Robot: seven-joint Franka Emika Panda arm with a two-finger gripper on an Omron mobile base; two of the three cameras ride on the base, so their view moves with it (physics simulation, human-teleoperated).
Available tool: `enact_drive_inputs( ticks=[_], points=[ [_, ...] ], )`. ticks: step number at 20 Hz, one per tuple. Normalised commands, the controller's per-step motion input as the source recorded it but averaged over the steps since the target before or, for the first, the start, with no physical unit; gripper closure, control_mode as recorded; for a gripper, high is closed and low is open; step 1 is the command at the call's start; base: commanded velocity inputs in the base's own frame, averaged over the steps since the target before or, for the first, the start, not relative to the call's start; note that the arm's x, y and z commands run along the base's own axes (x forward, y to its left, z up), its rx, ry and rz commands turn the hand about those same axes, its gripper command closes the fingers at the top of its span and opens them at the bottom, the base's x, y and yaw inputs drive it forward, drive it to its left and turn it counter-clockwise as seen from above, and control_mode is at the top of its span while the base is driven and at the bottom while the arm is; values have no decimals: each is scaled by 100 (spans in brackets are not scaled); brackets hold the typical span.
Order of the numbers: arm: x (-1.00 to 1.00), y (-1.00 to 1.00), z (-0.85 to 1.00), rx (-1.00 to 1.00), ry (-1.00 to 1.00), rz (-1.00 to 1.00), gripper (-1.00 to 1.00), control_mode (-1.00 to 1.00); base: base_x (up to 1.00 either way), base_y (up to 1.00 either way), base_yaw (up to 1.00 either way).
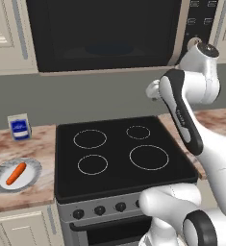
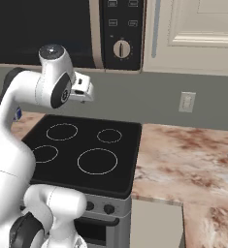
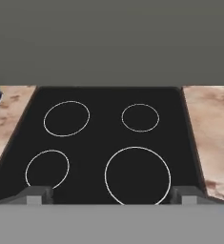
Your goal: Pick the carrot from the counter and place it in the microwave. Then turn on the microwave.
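One carrot (image 1: 16,173) lies on a grey plate (image 1: 31,178) on the counter (image 1: 35,144) at lower left of the left base view. One microwave (image 1: 105,33) at top. One black stovetop (image 1: 121,153) with four ring burners. One blue carton (image 1: 19,127) at left. Gripper (image 3: 112,194) spread wide, empty, above the stovetop.

You see an orange carrot (image 1: 16,173) on a pale grey plate (image 1: 31,166), pinkish-brown marbled counter (image 2: 183,160), black stovetop (image 1: 119,151) with white rings, black microwave (image 1: 105,33), blue-and-white carton (image 1: 19,127).
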Motion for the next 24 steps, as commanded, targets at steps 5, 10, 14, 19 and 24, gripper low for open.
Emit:
enact_drive_inputs(
  ticks=[5,10,14,19,24],
  points=[
    [0,-16,48,0,-22,0,-100,-100,0,0,0],
    [0,-14,41,0,-23,-1,-100,-100,0,0,0],
    [0,-18,24,-2,-21,-5,-100,-100,0,0,0],
    [0,-31,20,-1,-17,-7,-100,-100,0,0,0],
    [5,-25,22,0,-12,-3,-100,-100,0,0,0]
  ],
)
